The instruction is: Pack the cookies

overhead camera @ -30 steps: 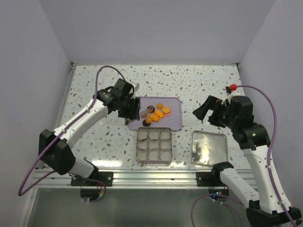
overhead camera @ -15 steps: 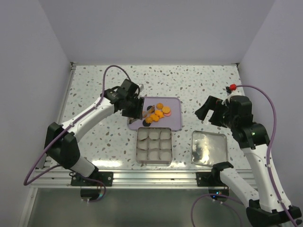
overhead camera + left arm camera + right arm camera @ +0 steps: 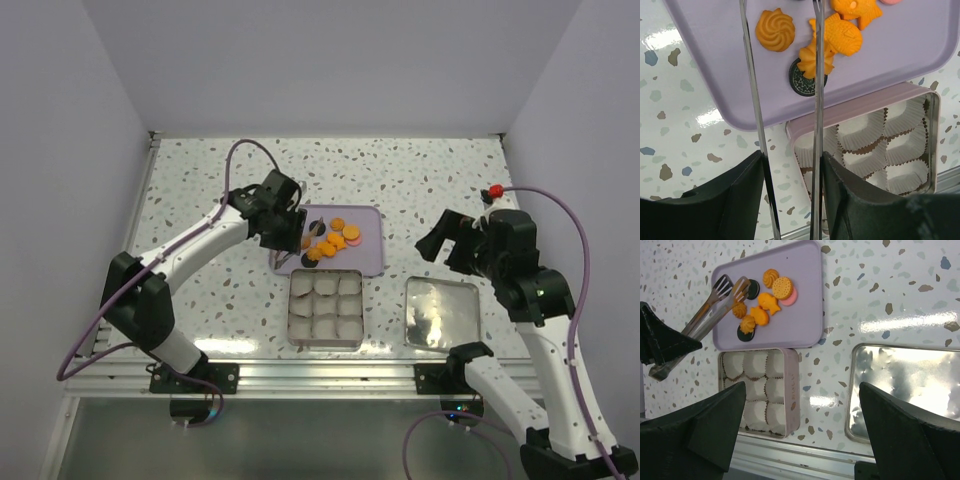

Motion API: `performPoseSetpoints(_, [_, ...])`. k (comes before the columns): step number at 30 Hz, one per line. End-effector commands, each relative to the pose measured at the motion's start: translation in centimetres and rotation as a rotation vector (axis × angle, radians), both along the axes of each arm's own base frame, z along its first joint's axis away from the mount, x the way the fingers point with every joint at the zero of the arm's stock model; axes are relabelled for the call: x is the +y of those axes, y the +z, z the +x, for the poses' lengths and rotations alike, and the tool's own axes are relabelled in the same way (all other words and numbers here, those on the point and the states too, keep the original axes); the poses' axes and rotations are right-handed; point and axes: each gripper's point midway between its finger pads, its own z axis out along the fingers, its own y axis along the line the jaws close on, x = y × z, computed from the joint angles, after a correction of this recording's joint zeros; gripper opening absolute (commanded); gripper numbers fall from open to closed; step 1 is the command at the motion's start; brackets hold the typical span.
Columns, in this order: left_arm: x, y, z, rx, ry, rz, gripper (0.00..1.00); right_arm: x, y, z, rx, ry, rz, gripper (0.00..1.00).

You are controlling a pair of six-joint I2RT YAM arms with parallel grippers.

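The cookies [image 3: 330,240] lie in a cluster on a lilac tray [image 3: 368,262]: orange ones [image 3: 765,302], black ones [image 3: 802,80] and a pinkish one [image 3: 791,296]. My left gripper [image 3: 285,235] is shut on metal tongs [image 3: 710,315]. Their two arms [image 3: 751,90] run out between its jaws [image 3: 790,160]. The tong tips stand apart over the tray's left part, beside the cookies, with nothing gripped between them. My right gripper [image 3: 440,238] hovers open and empty [image 3: 802,385] over the table, right of the tray.
A square pink tin [image 3: 325,308] lined with white paper cups [image 3: 865,132] sits just in front of the tray. Its lid [image 3: 441,312] lies shiny side up to the right. An aluminium rail [image 3: 320,372] borders the near table edge.
The left arm has moved only slightly, keeping the tongs over the tray's left side. The right gripper has drifted slightly to the right.
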Motion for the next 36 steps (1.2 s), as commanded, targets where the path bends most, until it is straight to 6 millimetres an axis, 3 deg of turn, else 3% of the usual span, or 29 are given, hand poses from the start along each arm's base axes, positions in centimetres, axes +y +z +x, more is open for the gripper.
performPoseSetpoints(1, [-1.4,3.6,1.3,-0.114,-0.017,-0.066,0.52,-0.3,0.8,-0.5,-0.025,0.000,-0.014,0.99])
performPoseSetpoints(6, [-1.6,5.3,1.4,-0.138,-0.005,-0.093,0.53,-0.3,0.9,-1.0,-0.023,0.006,-0.009,0.99])
performPoseSetpoints(10, [-1.6,5.1,1.0,-0.124,-0.016,-0.082,0.53,-0.4,0.7,-1.3,-0.018,0.011,-0.020,0.99])
performPoseSetpoints(21, [-1.8,2.0,-0.4,-0.051,-0.023,-0.028,0.53,0.0,1.0,-1.2,-0.033,0.046,-0.045,0.99])
performPoseSetpoints(28, [-0.6,0.3,0.0,-0.032,0.035,0.056,0.53,0.1,1.5,-1.1,-0.054,0.074,-0.092,0.99])
performPoseSetpoints(36, [-1.1,-0.5,0.7,-0.015,0.043,0.073,0.49,0.6,1.7,-0.9,-0.063,0.102,-0.116,0.99])
